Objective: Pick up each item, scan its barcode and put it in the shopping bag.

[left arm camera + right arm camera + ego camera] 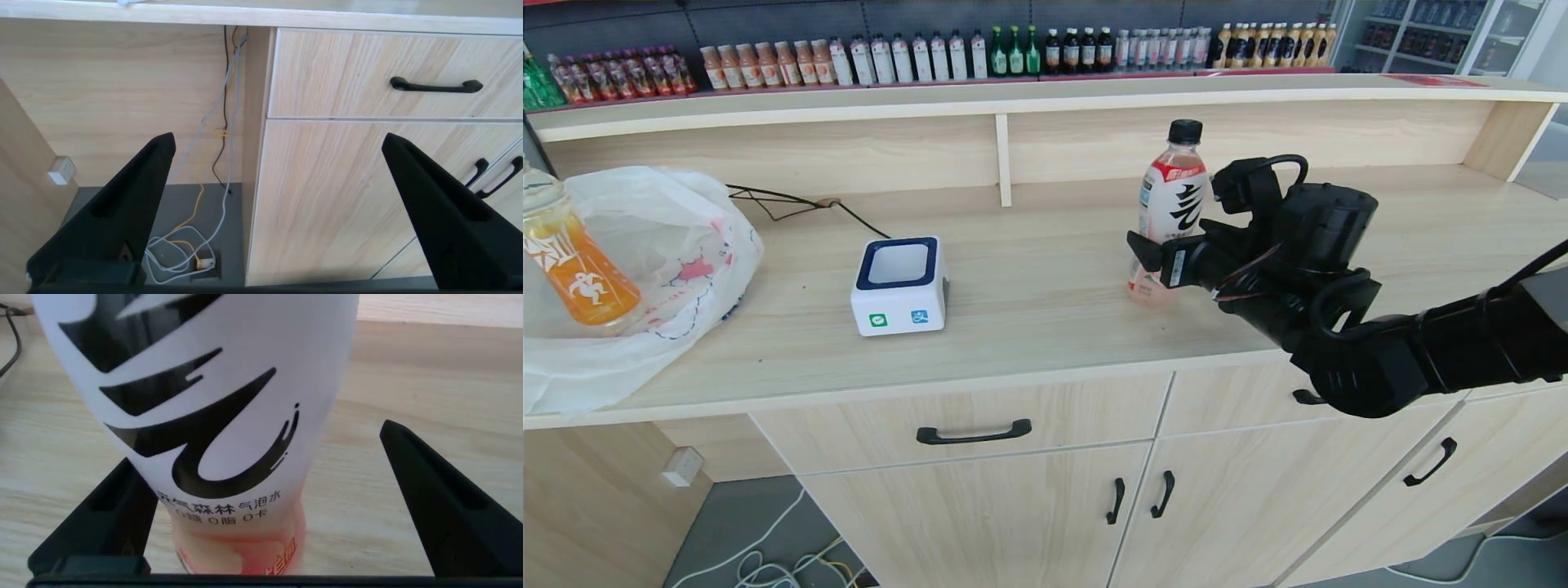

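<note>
At the checkout counter (1045,286), the job looks about half done; an orange bottle (572,261) stands at the far left, apparently inside the open mouth of the white shopping bag (686,237), so I judge that one as packed, though nothing here shows whether it passed the scanner (900,286); the small white scanner box sits between the bag and my right arm, its window facing up. Left to do, by my reading: the pink bottle (1172,204) has to be lifted, shown to the scanner and carried across to the bag; it stands upright on the counter, black cap on, well apart from the scanner and not yet lifted.

My right arm stretches in low over the counter's front edge; my right gripper (261,457) brackets the lower half of the pink bottle, fingers spread to either side of it and not closed; one finger sits just beside the label, while a clear gap shows at the other. My left gripper (279,140) hangs above the level of the counter top, facing the cabinet drawer (368,73), fingers wide apart and holding nothing.
</note>
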Controlling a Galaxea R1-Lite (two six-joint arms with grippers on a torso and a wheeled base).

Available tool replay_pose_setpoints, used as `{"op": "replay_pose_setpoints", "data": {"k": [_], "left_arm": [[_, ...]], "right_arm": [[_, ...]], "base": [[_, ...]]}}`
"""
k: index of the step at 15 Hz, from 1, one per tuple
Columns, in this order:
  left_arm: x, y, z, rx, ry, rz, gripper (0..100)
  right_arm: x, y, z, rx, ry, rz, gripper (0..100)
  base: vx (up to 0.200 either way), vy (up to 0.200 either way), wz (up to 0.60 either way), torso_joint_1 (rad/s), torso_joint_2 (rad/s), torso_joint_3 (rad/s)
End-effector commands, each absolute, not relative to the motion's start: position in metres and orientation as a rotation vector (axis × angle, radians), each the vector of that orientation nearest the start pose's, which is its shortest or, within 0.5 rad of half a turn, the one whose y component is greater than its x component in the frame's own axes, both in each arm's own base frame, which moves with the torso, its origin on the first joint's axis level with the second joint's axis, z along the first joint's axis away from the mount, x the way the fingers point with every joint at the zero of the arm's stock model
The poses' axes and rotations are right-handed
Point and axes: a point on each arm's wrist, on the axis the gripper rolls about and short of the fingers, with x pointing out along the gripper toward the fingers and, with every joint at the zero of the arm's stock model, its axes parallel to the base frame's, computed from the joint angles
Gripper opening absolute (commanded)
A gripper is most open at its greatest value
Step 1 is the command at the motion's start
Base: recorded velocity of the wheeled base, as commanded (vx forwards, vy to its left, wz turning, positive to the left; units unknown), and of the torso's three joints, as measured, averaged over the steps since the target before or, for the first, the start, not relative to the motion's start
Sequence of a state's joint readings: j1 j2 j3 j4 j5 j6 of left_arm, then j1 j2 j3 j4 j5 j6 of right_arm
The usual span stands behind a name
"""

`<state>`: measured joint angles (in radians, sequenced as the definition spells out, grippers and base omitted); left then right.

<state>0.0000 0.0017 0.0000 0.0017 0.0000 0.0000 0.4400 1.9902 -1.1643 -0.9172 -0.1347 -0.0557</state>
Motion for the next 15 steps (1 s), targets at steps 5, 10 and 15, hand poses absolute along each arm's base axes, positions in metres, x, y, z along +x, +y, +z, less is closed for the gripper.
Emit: {"op": "replay_pose_setpoints", "data": {"k": [5,10,15], "left_arm": [[-0.0227,0.0000,0.0754,0.000,0.003,0.000,100],[-0.0227,0.0000,0.0754,-0.002,0.003,0.000,100],[-0.0227,0.0000,0.0754,0.000,0.003,0.000,100]], "right_arm": [[0.3658,0.1690,0.2143,-0.030,-0.091,0.303,100],[0.3673,0.1697,0.2160,-0.029,-0.100,0.302,100],[0.3672,0.1697,0.2175,-0.028,-0.105,0.304,0]], "base": [[0.000,0.000,0.00,0.000,0.00,0.000],[0.000,0.000,0.00,0.000,0.00,0.000],[0.000,0.000,0.00,0.000,0.00,0.000]]}}
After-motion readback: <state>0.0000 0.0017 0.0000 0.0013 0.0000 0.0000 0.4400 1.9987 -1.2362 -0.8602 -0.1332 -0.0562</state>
